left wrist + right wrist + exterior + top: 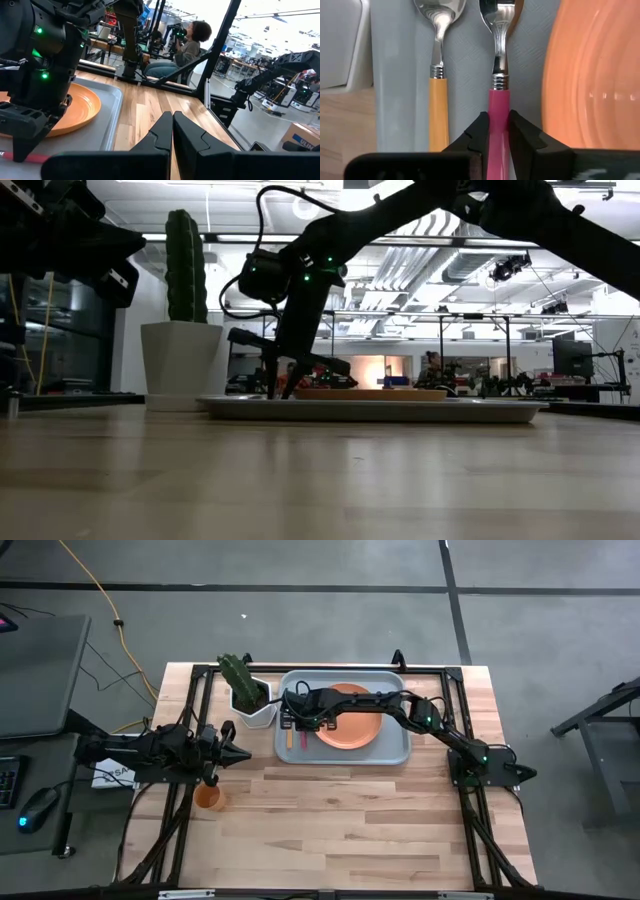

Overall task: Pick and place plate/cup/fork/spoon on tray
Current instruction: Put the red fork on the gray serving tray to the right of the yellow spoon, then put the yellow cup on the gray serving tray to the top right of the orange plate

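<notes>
The pale tray (395,752) lies at the table's far middle. The orange plate (352,725) rests flat on it. The spoon (439,75) and the fork (498,55) lie side by side on the tray floor, left of the plate (590,85). My right gripper (300,726) reaches over the tray from the right and is shut on the fork; in the low view (283,385) its fingers point down at the tray. The orange cup (208,797) stands on the table at the left. My left gripper (238,753) is shut and empty, just beyond the cup. My right gripper pinches the fork's pink handle (499,107) between its two fingers, one on each long side, a little behind the metal neck. The fingers come from above, pointing down, across the handle. The fork lies flat on the tray, parallel to the spoon.
A white pot with a green cactus (248,695) stands against the tray's left far corner, close to my right gripper. Bare wood fills the table's near half. A person sits in the room beyond the table (187,47).
</notes>
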`<state>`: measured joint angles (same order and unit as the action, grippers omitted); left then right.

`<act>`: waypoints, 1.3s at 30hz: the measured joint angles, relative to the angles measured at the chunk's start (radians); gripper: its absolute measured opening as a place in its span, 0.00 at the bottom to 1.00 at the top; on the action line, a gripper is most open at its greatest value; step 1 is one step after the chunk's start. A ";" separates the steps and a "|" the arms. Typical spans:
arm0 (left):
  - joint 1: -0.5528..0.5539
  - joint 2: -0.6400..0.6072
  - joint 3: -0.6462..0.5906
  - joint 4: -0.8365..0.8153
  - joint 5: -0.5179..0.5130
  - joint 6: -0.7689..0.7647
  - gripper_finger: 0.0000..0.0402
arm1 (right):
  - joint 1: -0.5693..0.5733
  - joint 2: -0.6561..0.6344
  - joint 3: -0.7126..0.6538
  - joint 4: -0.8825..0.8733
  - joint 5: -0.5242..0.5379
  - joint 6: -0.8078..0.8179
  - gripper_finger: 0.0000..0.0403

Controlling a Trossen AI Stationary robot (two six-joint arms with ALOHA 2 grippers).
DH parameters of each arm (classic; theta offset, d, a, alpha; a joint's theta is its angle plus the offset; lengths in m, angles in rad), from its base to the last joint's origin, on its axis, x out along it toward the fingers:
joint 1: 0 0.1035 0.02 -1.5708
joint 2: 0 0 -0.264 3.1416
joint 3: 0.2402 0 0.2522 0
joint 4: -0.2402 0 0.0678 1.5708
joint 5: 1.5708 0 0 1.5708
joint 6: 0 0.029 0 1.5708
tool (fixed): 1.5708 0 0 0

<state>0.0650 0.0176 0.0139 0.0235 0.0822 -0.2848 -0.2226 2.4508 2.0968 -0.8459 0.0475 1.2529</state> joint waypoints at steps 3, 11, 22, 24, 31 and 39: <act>0.000 0.000 0.000 0.000 0.000 0.000 0.00 | 0.000 0.000 0.000 0.000 0.000 0.000 0.10; 0.000 0.000 0.000 0.000 0.000 0.000 0.00 | 0.000 0.000 -0.001 0.002 0.001 -0.003 0.18; 0.000 0.000 0.000 0.000 0.000 0.000 0.00 | 0.011 -0.003 0.016 0.015 0.004 -0.030 0.30; 0.000 0.000 0.000 0.000 0.000 0.000 0.00 | 0.016 -0.003 0.038 0.021 0.025 -0.031 0.30; 0.000 0.000 0.000 0.000 0.000 0.000 0.00 | 0.026 -0.005 0.175 -0.079 0.064 -0.176 0.30; 0.000 0.000 0.000 0.000 0.000 0.000 0.00 | 0.112 -0.148 0.136 -0.391 0.005 -0.514 0.30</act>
<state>0.0650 0.0174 0.0139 0.0235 0.0822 -0.2848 -0.1102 2.3024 2.2324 -1.2371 0.0526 0.7388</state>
